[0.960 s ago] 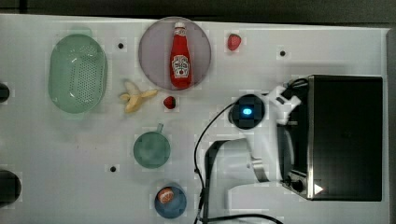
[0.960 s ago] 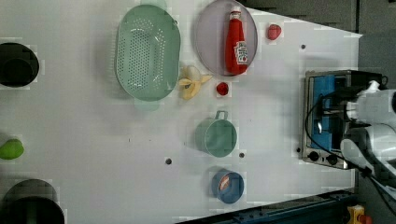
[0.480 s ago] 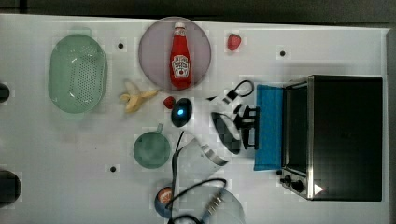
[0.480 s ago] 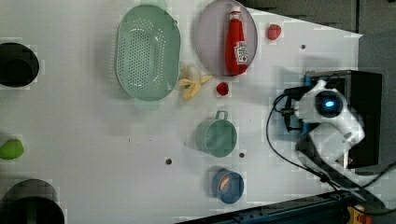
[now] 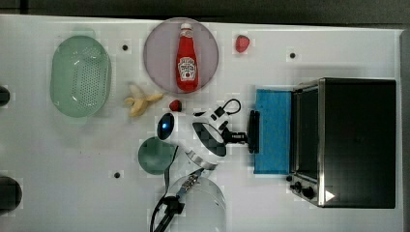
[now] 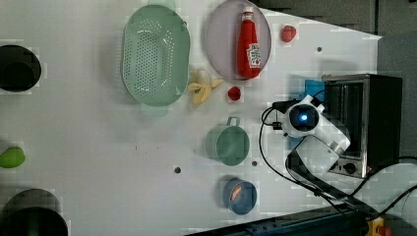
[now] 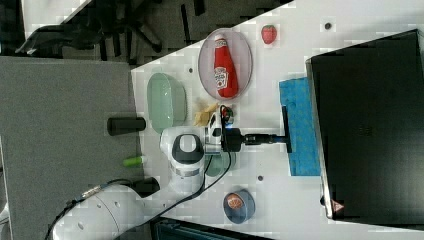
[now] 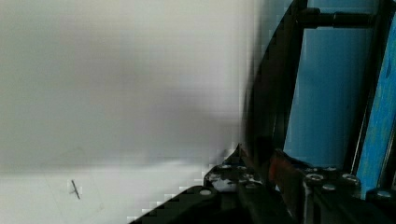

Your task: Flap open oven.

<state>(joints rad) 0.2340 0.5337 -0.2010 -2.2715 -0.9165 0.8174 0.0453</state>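
The oven (image 5: 353,140) stands at the top view's right, a black box with a silver front frame. Its blue glass door (image 5: 273,130) lies flapped down flat on the table, with the black bar handle (image 5: 253,131) at its outer edge. My gripper (image 5: 245,137) reaches in from the top view's left and is shut on the middle of that handle. In the right view the gripper (image 7: 280,138) meets the handle (image 7: 285,129) head on. In the wrist view the handle (image 8: 273,93) runs between my fingers (image 8: 285,168), with the door glass (image 8: 322,93) beyond it.
A green mug (image 5: 155,155) sits close behind my arm, with a blue bowl (image 6: 240,195) near it. A ketchup bottle (image 5: 186,63) lies on a plate (image 5: 159,53). A banana (image 5: 140,100), a small red fruit (image 5: 175,105), a strawberry (image 5: 242,43) and a green colander (image 5: 80,76) are farther off.
The oven door has swung from shut to lying flat. My gripper moved toward the top view's left with the handle, away from the oven front.
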